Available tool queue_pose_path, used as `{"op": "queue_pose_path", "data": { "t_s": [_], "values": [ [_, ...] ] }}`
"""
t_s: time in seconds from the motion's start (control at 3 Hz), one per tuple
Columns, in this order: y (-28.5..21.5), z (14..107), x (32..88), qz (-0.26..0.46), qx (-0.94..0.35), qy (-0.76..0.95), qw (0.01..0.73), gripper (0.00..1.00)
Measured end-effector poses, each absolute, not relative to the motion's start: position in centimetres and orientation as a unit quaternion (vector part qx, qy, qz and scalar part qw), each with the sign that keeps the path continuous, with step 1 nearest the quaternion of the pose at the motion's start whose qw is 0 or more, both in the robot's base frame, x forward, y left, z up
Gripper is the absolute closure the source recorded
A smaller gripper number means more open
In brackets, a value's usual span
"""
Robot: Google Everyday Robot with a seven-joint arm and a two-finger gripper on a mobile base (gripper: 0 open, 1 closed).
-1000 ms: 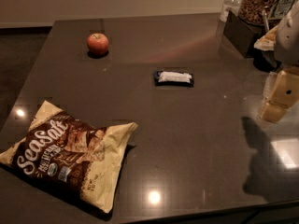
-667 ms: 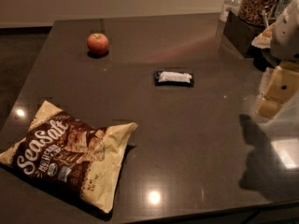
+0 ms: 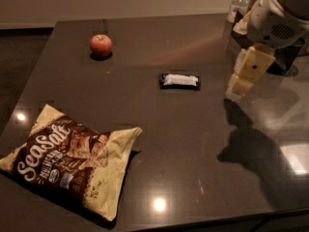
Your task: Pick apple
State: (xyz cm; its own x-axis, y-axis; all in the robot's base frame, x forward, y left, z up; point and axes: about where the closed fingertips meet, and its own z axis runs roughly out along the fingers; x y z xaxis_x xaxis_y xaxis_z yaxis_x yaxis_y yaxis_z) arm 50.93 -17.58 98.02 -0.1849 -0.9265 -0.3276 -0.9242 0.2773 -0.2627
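At upper right the claw (image 3: pixel 240 83), open and empty, should cross the counter (image 3: pixel 203 144) past the bar (image 3: pixel 180 80) to the upper-left apple (image 3: pixel 101 45).

Glossy tabletop (image 3: pixel 193 134) beneath seemingly plastic pincer (image 3: pixel 238 85)

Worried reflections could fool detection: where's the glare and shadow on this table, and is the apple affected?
Camera view: dim scene; small glare spots sit near the table's front edge and beside the chip bag, a larger patch at right. The gripper, over the table's right side, throws a dark shadow. The apple, far left, is glare-free.
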Motion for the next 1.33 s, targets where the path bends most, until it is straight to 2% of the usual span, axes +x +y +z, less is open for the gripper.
{"op": "queue_pose_path", "data": {
  "t_s": [0.67, 1.33],
  "values": [
    [-11.7, 97.3, 58.6, 0.037, -0.605, 0.748, 0.270, 0.00],
    [-6.3, 95.1, 65.7, 0.057, -0.585, 0.754, 0.293, 0.00]
  ]
}}
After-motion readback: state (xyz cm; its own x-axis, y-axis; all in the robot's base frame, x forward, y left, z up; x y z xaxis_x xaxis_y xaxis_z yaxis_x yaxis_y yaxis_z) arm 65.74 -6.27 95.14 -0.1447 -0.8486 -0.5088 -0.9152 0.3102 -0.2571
